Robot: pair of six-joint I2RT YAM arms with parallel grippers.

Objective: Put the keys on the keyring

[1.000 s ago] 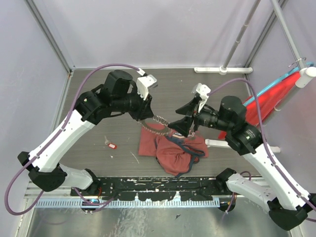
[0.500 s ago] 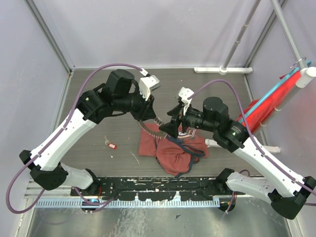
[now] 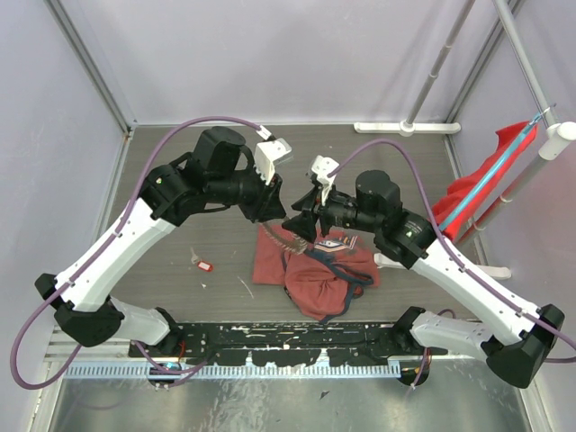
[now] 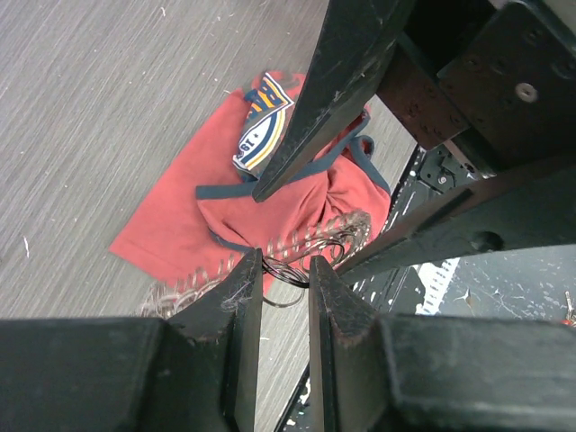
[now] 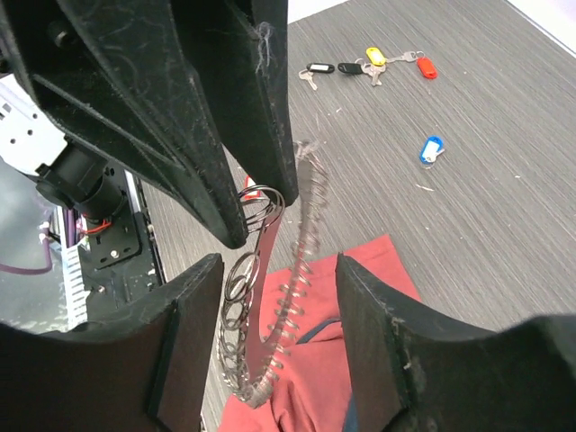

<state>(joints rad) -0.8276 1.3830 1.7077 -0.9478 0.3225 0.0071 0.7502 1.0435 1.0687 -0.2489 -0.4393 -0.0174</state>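
Right wrist cam: right pincer (image 5: 279, 261) jaws apart w/ the keyring (image 5: 304, 229) hanging between them, left pincer (image 5: 261, 220) just beyond clamped on its wire, coloured keys (image 5: 369, 63) loose well past both, so none look threaded yet, most work's left.

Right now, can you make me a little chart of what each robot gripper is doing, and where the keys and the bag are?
left gripper: shut on the keyring, holding it up over the red bag
right gripper: open, one finger on each side of the hanging keyring
blue key: alone on the table
red key, yellow key, black keys: close together on the table, past the blue key
red bag: crumpled on the table
coloured keys on the keyring: none
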